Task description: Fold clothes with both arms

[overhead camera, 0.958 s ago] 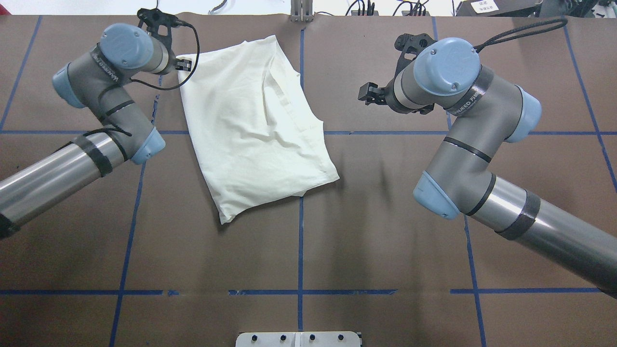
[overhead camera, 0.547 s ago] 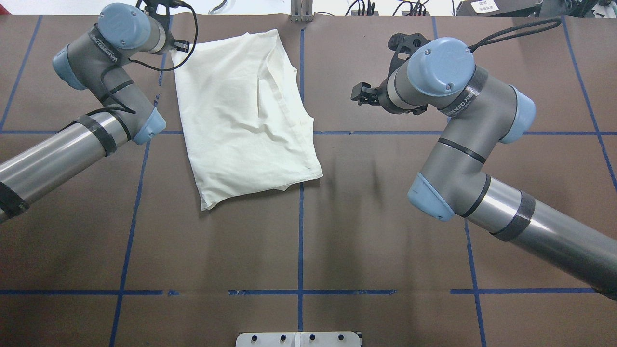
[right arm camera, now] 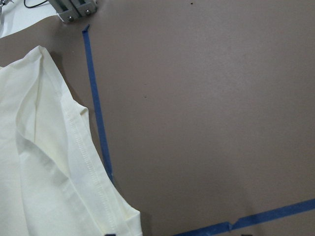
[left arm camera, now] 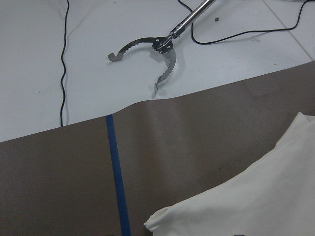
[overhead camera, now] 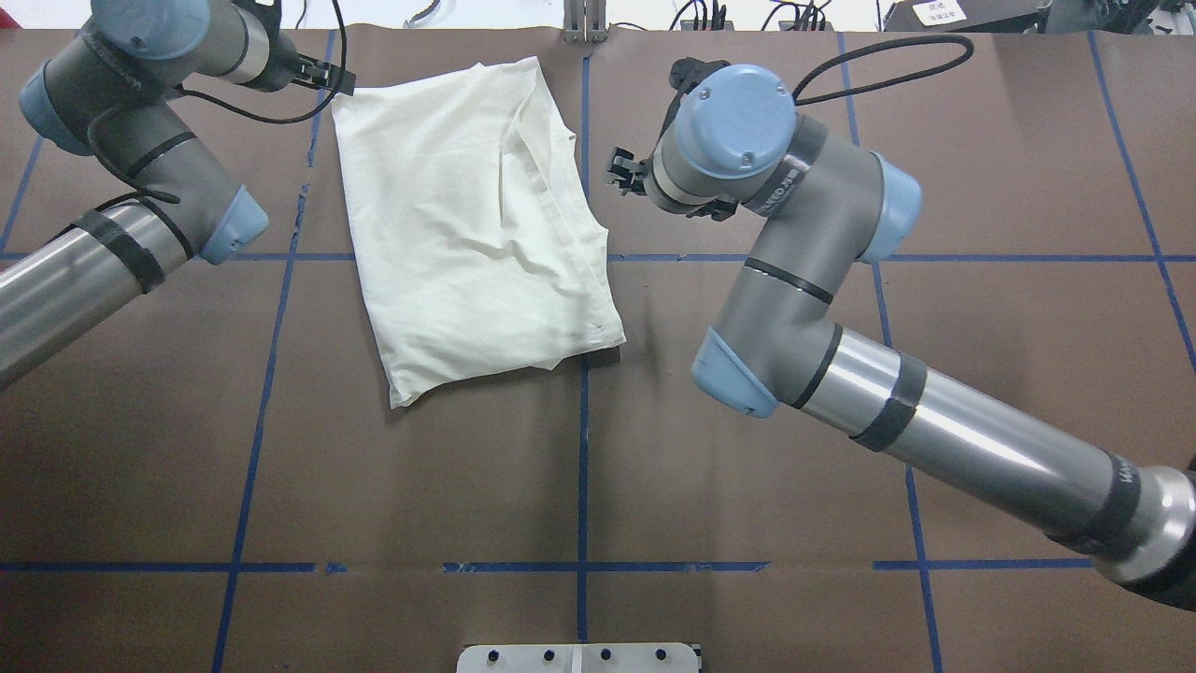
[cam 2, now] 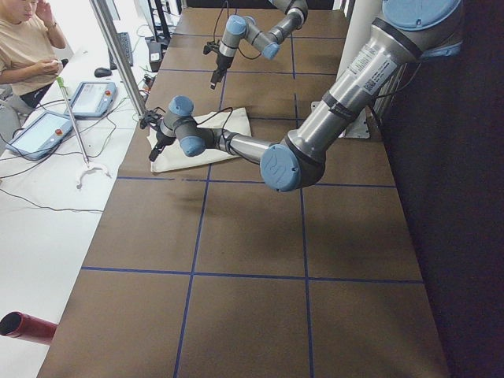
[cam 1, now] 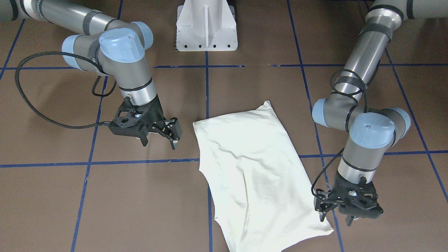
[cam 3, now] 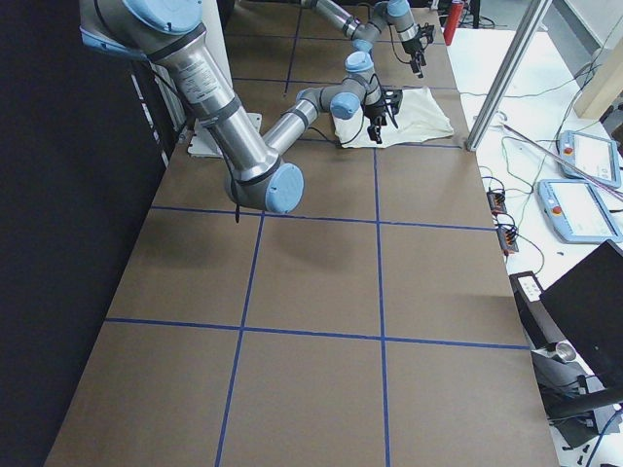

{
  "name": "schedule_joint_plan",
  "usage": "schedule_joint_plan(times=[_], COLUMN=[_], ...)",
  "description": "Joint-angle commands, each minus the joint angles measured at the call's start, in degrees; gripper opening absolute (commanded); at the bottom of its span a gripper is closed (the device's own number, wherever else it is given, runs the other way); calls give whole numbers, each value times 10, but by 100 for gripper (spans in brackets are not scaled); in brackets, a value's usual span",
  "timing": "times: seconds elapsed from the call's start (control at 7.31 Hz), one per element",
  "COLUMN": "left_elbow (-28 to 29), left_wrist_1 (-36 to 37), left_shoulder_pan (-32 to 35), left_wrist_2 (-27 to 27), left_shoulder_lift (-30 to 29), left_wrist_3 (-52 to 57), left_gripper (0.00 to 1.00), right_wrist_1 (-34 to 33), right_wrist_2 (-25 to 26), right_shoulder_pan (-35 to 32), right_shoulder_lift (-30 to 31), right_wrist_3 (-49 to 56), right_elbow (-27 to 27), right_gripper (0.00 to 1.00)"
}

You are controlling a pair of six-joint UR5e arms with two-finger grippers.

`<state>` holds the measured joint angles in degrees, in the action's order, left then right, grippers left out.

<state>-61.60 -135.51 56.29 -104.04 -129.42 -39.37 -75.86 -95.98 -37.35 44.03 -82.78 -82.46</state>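
The cream shirt [overhead camera: 467, 215] lies folded on the brown table, plain side up; its print is hidden. It also shows in the front view [cam 1: 255, 175], the left wrist view [left arm camera: 256, 196] and the right wrist view [right arm camera: 44, 162]. My left gripper [overhead camera: 332, 79] is at the shirt's far left corner, beside it. In the front view my left gripper [cam 1: 335, 218] is open and holds nothing. My right gripper [overhead camera: 619, 173] is open and empty, just off the shirt's right edge, and it also shows in the front view [cam 1: 159, 143].
The white pedestal [cam 1: 206, 28] stands at the robot's side of the table. The table's far edge runs just beyond the shirt. A metal grabber tool [left arm camera: 162, 54] lies on the white floor past that edge. An operator [cam 2: 24, 47] sits there by teach pendants.
The left gripper dragged the shirt toward the far left, then drew off its corner while the shirt stayed still. The right arm swung left, close to the shirt's right edge.
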Motion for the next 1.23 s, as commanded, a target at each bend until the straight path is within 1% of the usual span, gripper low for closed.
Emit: schedule_joint_plan(times=[0.0,0.14,0.27,0.68,0.82,1.09], left_elbow=[-14,-14,-14,-14,-14,-14], left_wrist_1=[-1,-1,-1,-1,-1,-1], left_shoulder_pan=[0,0,0,-1,-1,-2], left_wrist_2=[-5,-5,-5,-5,-5,-5], left_shoulder_lift=[11,12,13,17,18,18], left_wrist_3=[-2,-4,-4,-5,-5,-5], left_gripper=[100,100,100,100,100,100], right_wrist_1=[51,52,53,52,53,52], right_wrist_2=[39,50,55,78,90,92], right_shoulder_pan=[29,36,43,61,66,69], right_shoulder_lift=[-55,-78,-84,-82,-82,-81], right_wrist_3=[-10,-9,-8,-5,-5,-5], right_elbow=[106,141,153,166,173,179], right_gripper=[72,71,70,63,62,60])
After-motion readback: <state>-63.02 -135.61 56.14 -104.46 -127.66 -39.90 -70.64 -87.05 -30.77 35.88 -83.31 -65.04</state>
